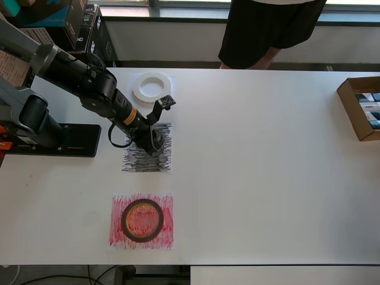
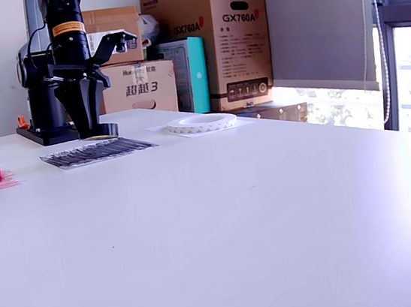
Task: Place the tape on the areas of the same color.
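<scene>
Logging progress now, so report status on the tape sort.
Gripper down over the black sheet, jaws around the black tape roll. Red roll on red sheet, white roll on white sheet. Nothing in the way.

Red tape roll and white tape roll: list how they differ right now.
The red tape roll is thick-walled with a yellowish core; the white tape roll is thin and flat. The red roll lies on the red scribbled sheet, nearest the overhead view's bottom; the white roll lies on the white sheet, near the top. Both lie flat, untouched by the end effector.

Cardboard boxes point(image 2: 210, 43), white table point(image 2: 274, 212)
</scene>
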